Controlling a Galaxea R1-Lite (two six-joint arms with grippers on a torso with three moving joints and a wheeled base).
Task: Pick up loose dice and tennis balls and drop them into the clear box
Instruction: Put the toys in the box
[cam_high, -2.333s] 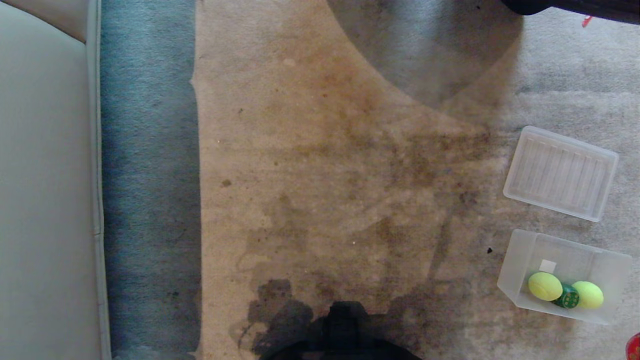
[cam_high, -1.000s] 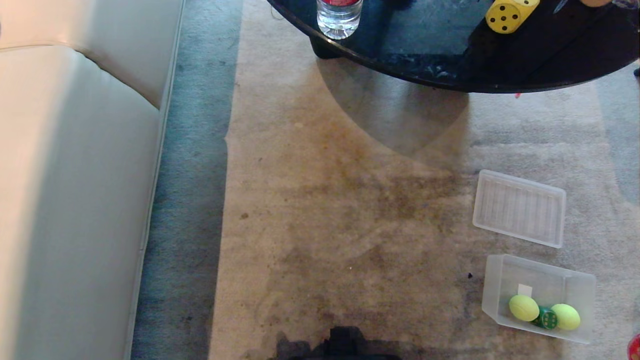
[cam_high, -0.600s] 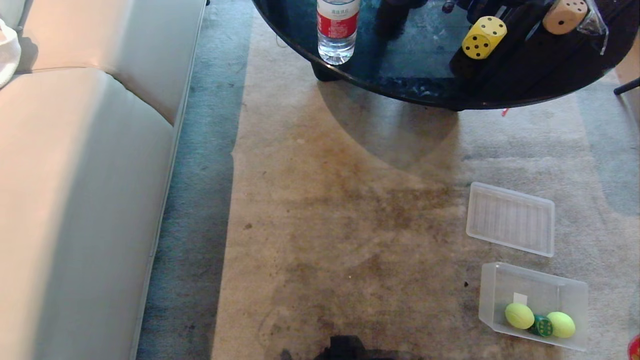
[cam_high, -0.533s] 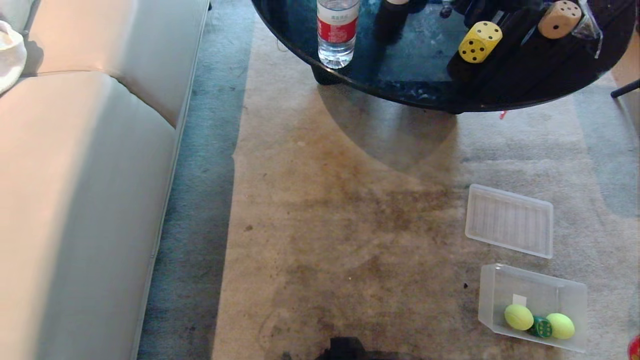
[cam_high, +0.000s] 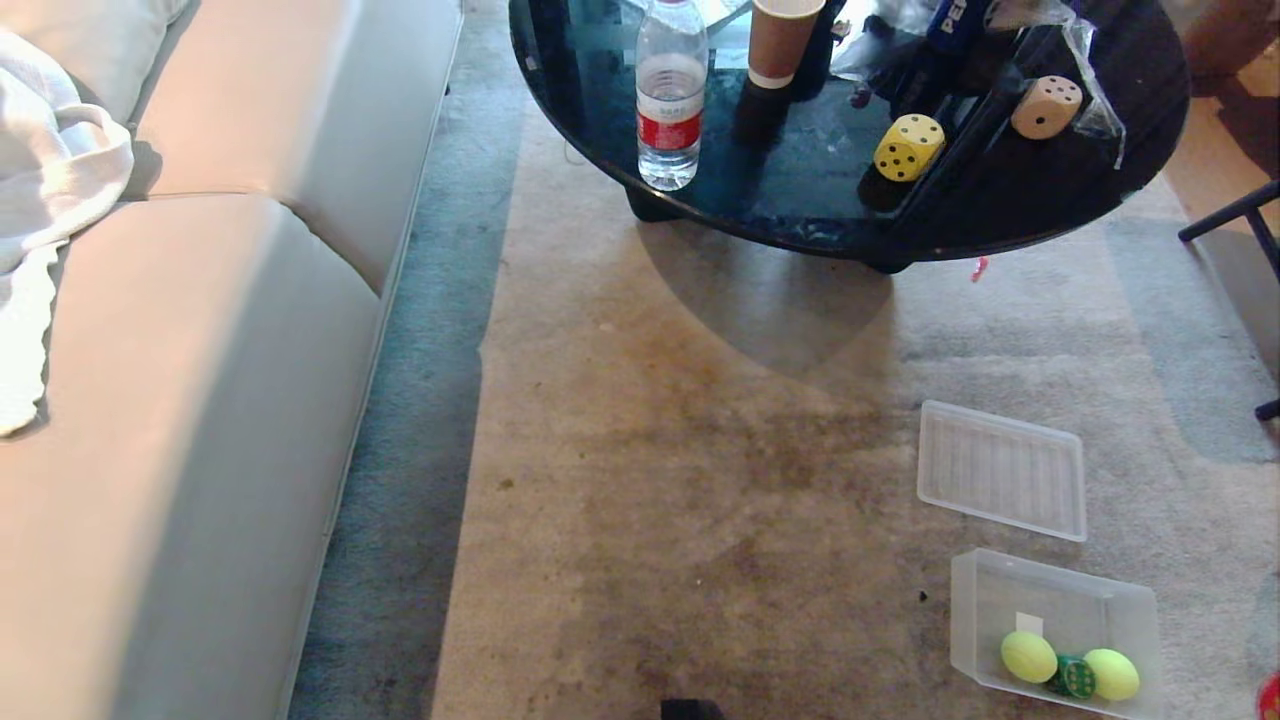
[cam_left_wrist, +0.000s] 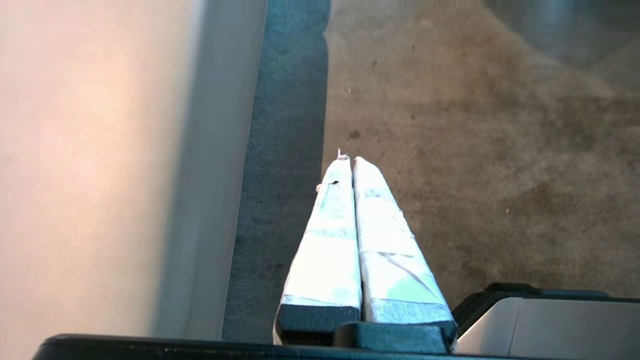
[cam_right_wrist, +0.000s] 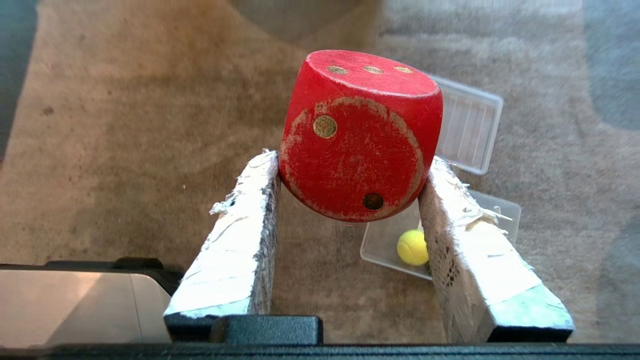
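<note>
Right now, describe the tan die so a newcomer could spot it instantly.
Start at the round black glass table at the far end of the rug. Near its right edge sits the tan die, beside crinkled clear plastic. Its neighbour to the left, the yellow die, is bright yellow; this one is pale wood-coloured.

Little can be read here. A dark blue can (cam_high: 945, 25) at the far side of the tabletop (cam_high: 1130, 150) shows the white letters "PE", the rest being cut off. The water bottle (cam_high: 670, 95) wears a red label (cam_high: 668, 131) whose print is too small to read. A small white sticker (cam_high: 1030, 624) inside the clear box (cam_high: 1130, 610) looks blank. The dice carry dots only.
</note>
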